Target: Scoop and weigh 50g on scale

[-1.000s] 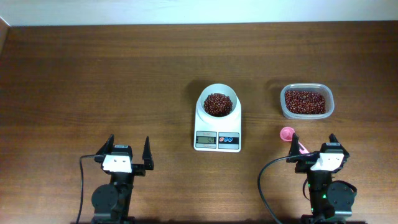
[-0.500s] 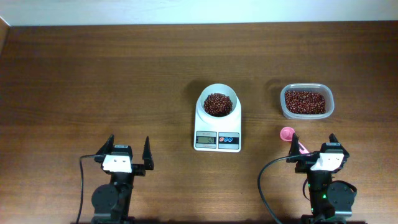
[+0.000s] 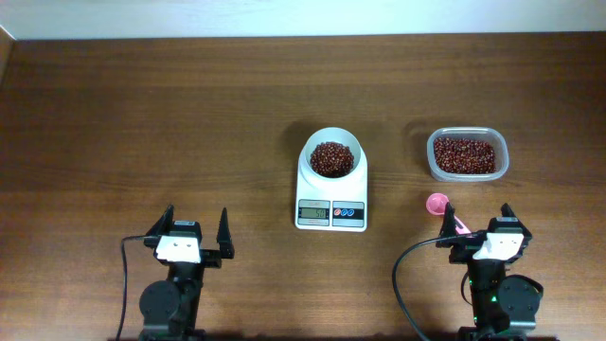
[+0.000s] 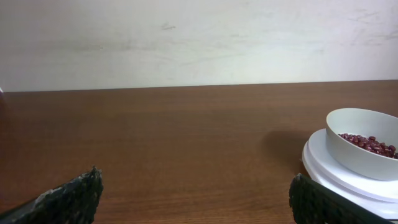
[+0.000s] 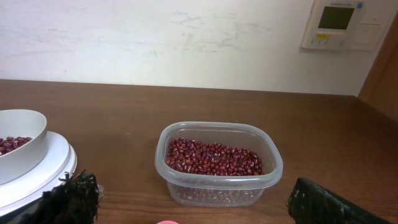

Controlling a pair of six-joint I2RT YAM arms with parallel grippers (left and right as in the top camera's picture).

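Note:
The white scale (image 3: 331, 194) stands mid-table, its round bowl (image 3: 331, 156) holding a small heap of dark red-brown beans (image 3: 330, 158). The bowl (image 4: 364, 143) also shows at the right of the left wrist view, and at the left edge of the right wrist view (image 5: 18, 152). A pink scoop (image 3: 441, 210) lies on the table just ahead of my right gripper (image 3: 475, 220). Both grippers are open and hold nothing. My left gripper (image 3: 198, 223) rests at the front left, well away from the scale.
A clear plastic tub (image 3: 467, 154) of beans sits to the right of the scale; it fills the centre of the right wrist view (image 5: 217, 163). A pale wall runs along the table's far edge. A white wall panel (image 5: 345, 23) hangs at the upper right.

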